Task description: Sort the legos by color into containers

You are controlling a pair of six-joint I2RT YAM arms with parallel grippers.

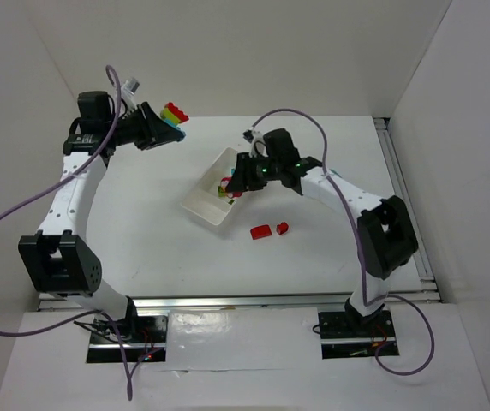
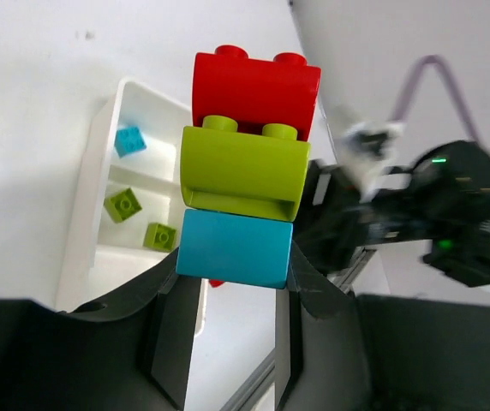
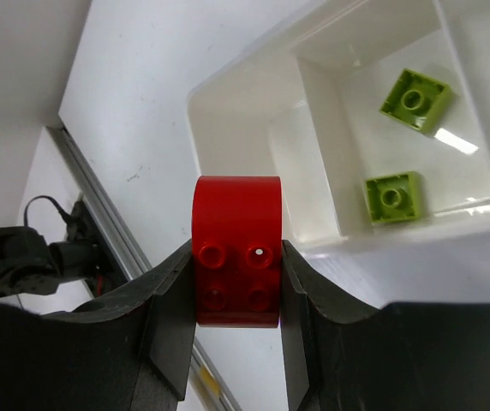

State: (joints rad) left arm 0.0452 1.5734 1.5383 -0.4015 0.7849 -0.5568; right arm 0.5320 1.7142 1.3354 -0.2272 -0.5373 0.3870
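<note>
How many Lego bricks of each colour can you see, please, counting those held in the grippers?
red bricks: 4
lime green bricks: 3
cyan bricks: 2
Total: 9

The top external view looks steeply down from above and behind the arm bases (image 1: 125, 330). It sits far enough back to take in the whole surface (image 1: 142, 248), with the tray (image 1: 204, 204) near the middle. The left wrist view looks along the left gripper (image 2: 235, 287), very close to the brick stack (image 2: 245, 171) it clamps, toward the tray (image 2: 91, 171) and the right arm (image 2: 451, 205) beyond the tray. The right wrist view looks down past the right gripper (image 3: 236, 287) and its red brick (image 3: 236, 248), close above the tray (image 3: 228, 94). Both wrist views share the lime green bricks (image 2: 123, 205) in the tray.
</note>
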